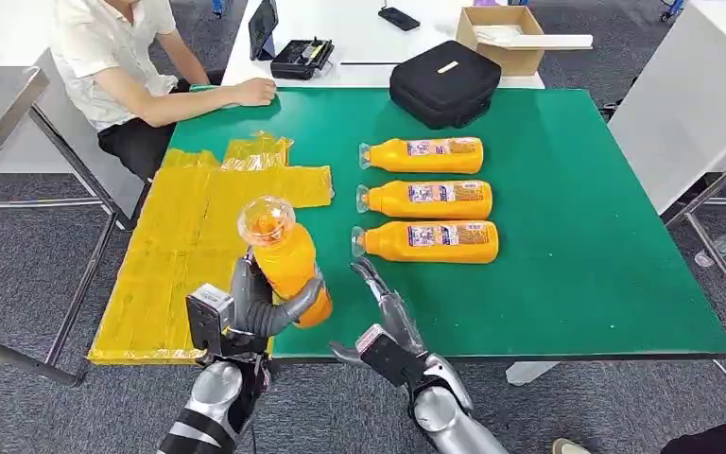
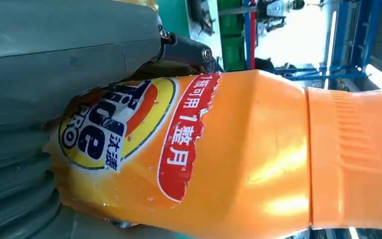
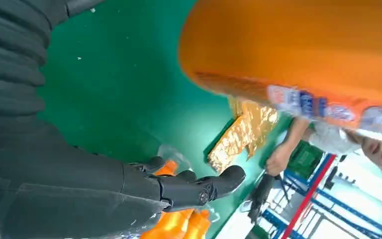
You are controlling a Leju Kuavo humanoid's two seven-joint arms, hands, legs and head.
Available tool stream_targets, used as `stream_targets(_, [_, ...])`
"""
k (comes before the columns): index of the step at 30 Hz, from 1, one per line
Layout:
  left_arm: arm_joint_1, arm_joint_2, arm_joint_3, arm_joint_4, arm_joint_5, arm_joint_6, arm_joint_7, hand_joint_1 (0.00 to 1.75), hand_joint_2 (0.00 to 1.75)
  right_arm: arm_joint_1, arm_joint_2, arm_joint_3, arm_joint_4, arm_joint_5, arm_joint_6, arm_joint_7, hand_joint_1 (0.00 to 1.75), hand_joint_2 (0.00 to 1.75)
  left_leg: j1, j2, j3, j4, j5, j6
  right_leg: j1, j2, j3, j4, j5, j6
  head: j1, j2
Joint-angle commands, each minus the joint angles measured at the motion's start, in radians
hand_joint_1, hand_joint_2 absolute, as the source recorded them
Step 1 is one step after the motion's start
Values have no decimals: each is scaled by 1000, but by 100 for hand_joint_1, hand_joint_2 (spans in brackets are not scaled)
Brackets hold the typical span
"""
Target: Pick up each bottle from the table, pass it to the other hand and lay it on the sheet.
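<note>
Now your left hand (image 1: 260,307) grips the upright bottle (image 1: 284,255); the sheet (image 1: 180,255) lies at nine o'clock, right hand (image 1: 388,326) open.

"PRO" and "1瓶可用1整月" on held bottle's label (image 2: 129,134)

The left hand (image 1: 263,307) wraps the lower body of the held orange bottle (image 1: 286,260), hiding that part in the head view. In the left wrist view the bottle's cap end runs off the picture's edge. The seated person (image 1: 118,57) is cut off above the shoulders, and the cardboard box's (image 1: 503,38) contents cannot be made out
</note>
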Motion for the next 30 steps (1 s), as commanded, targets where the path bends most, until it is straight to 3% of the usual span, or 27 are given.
stream_targets(1, [-110, 123, -17, 12, -418, 247, 56, 175, 175, -17, 26, -97, 7, 23, -50, 1, 0, 175, 1, 1, -1, 0, 1, -2, 1, 0, -1, 0, 1, -3, 0, 0])
stream_targets(7, [-105, 119, -9, 6, -425, 238, 56, 175, 175, -16, 27, -99, 7, 25, -48, 0, 0, 175, 3, 1, -1, 0, 1, -2, 3, 1, 0, -1, 1, -4, 0, 0])
stream_targets(10, [-133, 144, -23, 23, -598, 311, 120, 175, 175, -11, 33, -122, -1, 26, -44, -2, 0, 175, 2, 1, 0, 1, 0, -2, 2, 0, 0, 0, 0, -3, 0, 0])
stream_targets(12, [-197, 185, -44, 100, -784, 321, 204, 175, 175, -20, 35, -139, 1, 25, -35, -6, 0, 175, 3, 1, -1, 1, 1, -3, 3, 0, 0, 0, 1, -4, 0, 0])
stream_targets(18, [-358, 226, -35, 433, -984, 318, 224, 175, 175, -45, 45, -143, 19, 18, 12, -32, 0, 175, 2, 1, 0, 0, 2, -3, 2, 0, 0, 0, 2, -4, 0, 0])
stream_targets(20, [-379, 234, -7, 499, -969, 281, 204, 175, 175, -48, 47, -136, 26, 12, 21, -38, 0, 175, 5, 3, -1, 0, 3, -5, 6, 2, 0, -1, 4, -7, 0, 0])
stream_targets(24, [-426, 280, -67, 617, -1071, 254, 202, 175, 175, -54, 49, -128, 39, -5, 32, -55, 0, 175, 3, 3, 1, 0, 2, -4, 3, 2, 0, 1, 1, -4, 0, 0])
stream_targets(30, [-431, 289, -41, 645, -1044, 225, 191, 175, 175, -44, 53, -120, 45, -19, 42, -65, 0, 175, 2, 2, 0, 0, 2, -3, 2, 1, 0, 2, 1, -3, 0, 0])
